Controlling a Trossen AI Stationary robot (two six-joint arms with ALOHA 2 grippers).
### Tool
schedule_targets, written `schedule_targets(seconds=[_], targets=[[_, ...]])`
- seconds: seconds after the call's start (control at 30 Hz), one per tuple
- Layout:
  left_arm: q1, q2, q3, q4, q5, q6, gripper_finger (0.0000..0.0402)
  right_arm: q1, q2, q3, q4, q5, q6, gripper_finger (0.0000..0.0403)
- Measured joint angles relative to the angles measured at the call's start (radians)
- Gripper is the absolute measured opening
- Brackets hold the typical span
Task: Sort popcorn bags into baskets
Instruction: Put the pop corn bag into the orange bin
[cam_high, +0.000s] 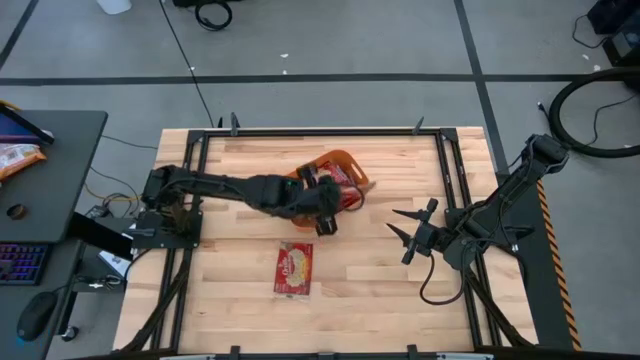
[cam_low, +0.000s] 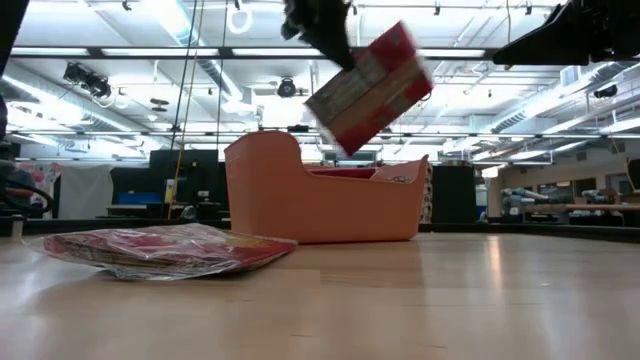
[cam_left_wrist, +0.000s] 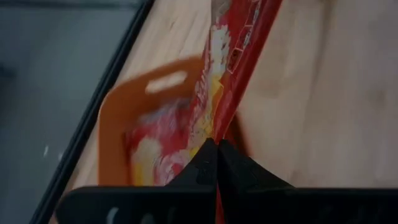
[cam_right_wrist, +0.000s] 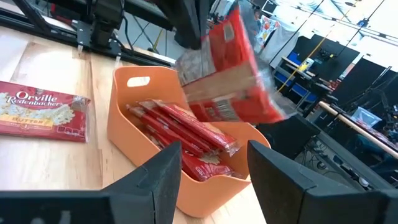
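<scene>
My left gripper (cam_high: 326, 212) is over the near side of the orange basket (cam_high: 338, 155) and is shut on a red popcorn bag (cam_low: 370, 85), which is up in the air. Inside the basket (cam_right_wrist: 134, 134), several red popcorn bags (cam_right_wrist: 186, 134) lie stacked. One more popcorn bag (cam_high: 294, 268) lies flat on the table nearer the front edge. My right gripper (cam_high: 396, 224) is open and waits to the right of the basket, touching nothing. My left gripper (cam_left_wrist: 217, 142) pinches the popcorn bag's edge (cam_left_wrist: 220, 124) between its two shut fingers, coming from above. The bag is lifted clear of table and basket and hangs tilted below the fingers, over the basket's near rim (cam_low: 262, 150).
Black frame rails (cam_high: 300, 131) run along the table's far, left and right sides. A desk with a keyboard and an orange and white snack bag (cam_high: 18, 157) stands off the table's left. There is bare wood between the basket and my right gripper.
</scene>
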Motion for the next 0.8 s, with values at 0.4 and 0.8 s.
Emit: schedule_targets(seconds=[0.4, 0.8], targets=[[0.19, 0.02, -0.001, -0.253, 0.153, -0.185, 0.0005, 0.0, 0.0, 0.0, 0.0, 0.0, 0.002, 0.0187], [0.301, 0.022, -0.08, -0.132, 0.304, -0.184, 0.001, 0.0, 0.0, 0.0, -0.001, 0.0, 0.0, 0.0187]])
